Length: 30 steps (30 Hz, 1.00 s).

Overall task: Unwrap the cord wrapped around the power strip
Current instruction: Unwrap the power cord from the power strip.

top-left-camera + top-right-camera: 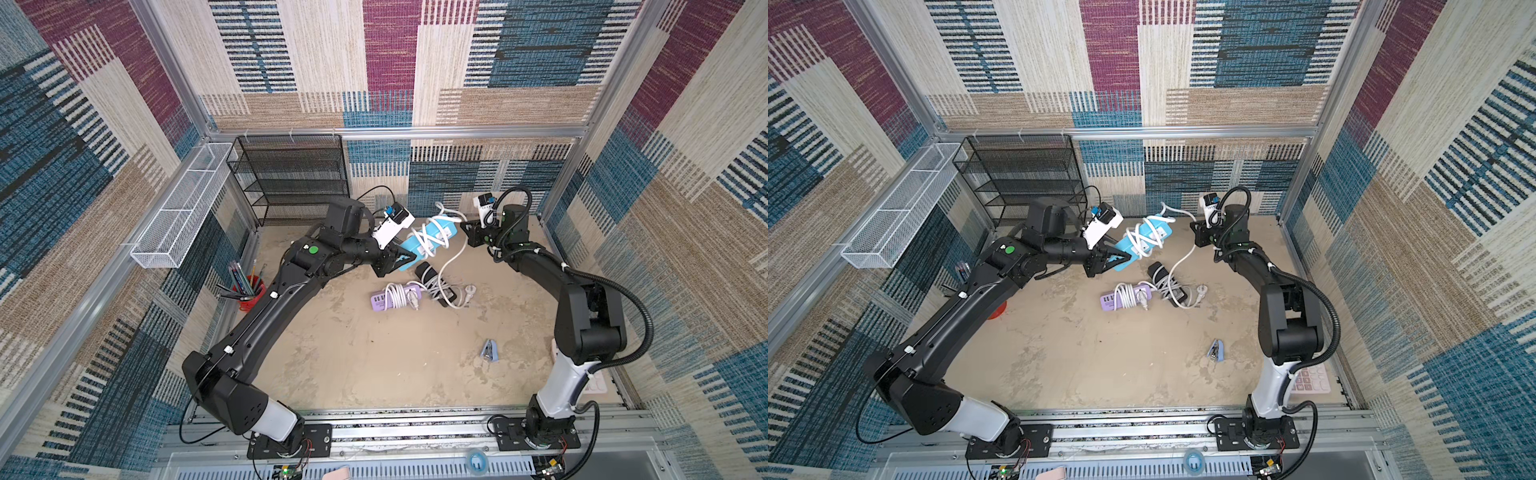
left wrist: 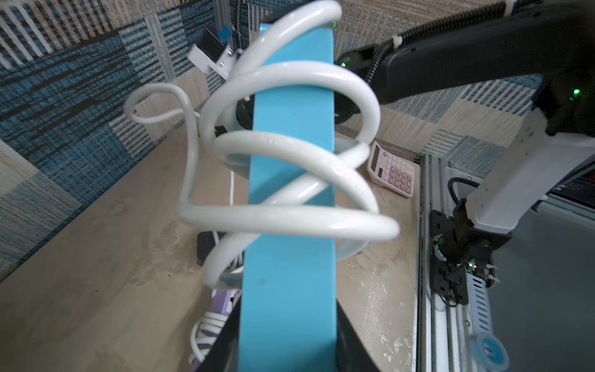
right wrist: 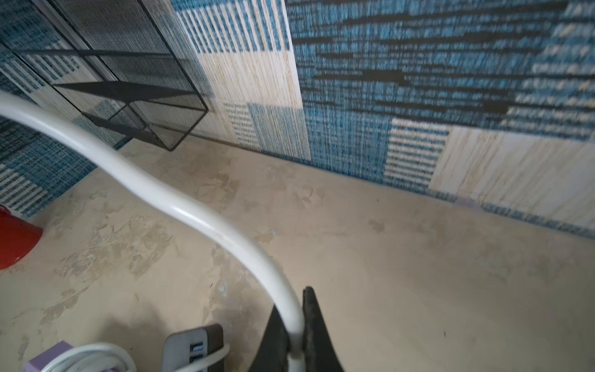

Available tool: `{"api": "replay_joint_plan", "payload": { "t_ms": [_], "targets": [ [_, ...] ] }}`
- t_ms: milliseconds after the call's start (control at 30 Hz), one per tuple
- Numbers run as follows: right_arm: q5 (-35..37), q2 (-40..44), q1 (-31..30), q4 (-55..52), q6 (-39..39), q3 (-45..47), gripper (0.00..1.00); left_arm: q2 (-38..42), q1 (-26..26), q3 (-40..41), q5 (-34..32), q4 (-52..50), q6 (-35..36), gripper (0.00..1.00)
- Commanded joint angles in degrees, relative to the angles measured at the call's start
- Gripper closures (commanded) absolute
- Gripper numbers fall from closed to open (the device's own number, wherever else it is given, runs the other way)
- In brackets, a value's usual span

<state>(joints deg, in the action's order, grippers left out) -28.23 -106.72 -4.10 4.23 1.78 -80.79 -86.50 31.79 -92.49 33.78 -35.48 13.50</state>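
A blue power strip [image 1: 411,250] [image 1: 1126,249] [image 2: 289,128] hangs tilted above the table, with my left gripper [image 1: 399,259] [image 1: 1119,259] [image 2: 288,322] shut on its near end. The white cord [image 1: 428,237] [image 2: 289,219] circles it in several loose, crossing loops. One strand runs out to my right gripper [image 1: 465,228] [image 1: 1196,232] [image 3: 294,322], which is shut on the cord [image 3: 193,212] just beyond the strip's far end. From there the cord drops to the table, and its plug [image 1: 469,289] lies there.
Below the raised strip lie a purple power strip [image 1: 390,300] and a black power strip [image 1: 436,284], both wound in white cord. A red pen cup [image 1: 249,291] stands left, a black mesh rack [image 1: 291,178] at the back, a pink calculator [image 2: 391,169] right, a small blue-grey stapler [image 1: 489,351] in front.
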Motion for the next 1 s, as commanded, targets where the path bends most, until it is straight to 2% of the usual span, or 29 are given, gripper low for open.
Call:
{"api": "replay_joint_plan", "payload": {
  "t_ms": [0,233,333,500,733,800,867,967],
  "targets": [
    [-1.5,-1.6,0.0,-2.1,-0.4,-6.5,1.0,-0.2,0.7,3.2,2.7,0.6,-1.0,1.0],
    [-0.9,-1.7,0.4,-11.0,2.1,-21.7,1.0,-3.6,1.3,6.0,-0.1,-0.1,-0.4,1.0],
    [-0.9,0.6,1.1,-13.4,2.5,-24.1,1.0,-5.7,0.9,5.1,-4.3,-0.7,-0.5,1.0],
    [2.2,7.1,4.0,-16.4,2.9,-21.3,1.0,-8.1,-1.4,3.4,-9.0,-0.2,-2.7,1.0],
    [7.9,15.3,8.3,-18.0,-0.7,-8.2,1.0,-6.2,-5.3,-0.3,-17.1,3.5,-4.5,1.0],
    [8.7,14.9,8.2,-22.6,-1.5,-10.6,1.0,-5.4,-5.2,-1.3,-19.7,5.2,-4.1,1.0],
    [10.6,16.4,8.1,-22.1,-2.5,-9.6,1.0,-5.3,-5.2,-2.9,-22.2,6.0,-3.9,1.0],
    [9.1,17.4,7.9,-22.7,-3.3,-9.2,1.0,-5.7,-5.5,-5.0,-24.9,6.4,-2.7,1.0]
  ]
}}
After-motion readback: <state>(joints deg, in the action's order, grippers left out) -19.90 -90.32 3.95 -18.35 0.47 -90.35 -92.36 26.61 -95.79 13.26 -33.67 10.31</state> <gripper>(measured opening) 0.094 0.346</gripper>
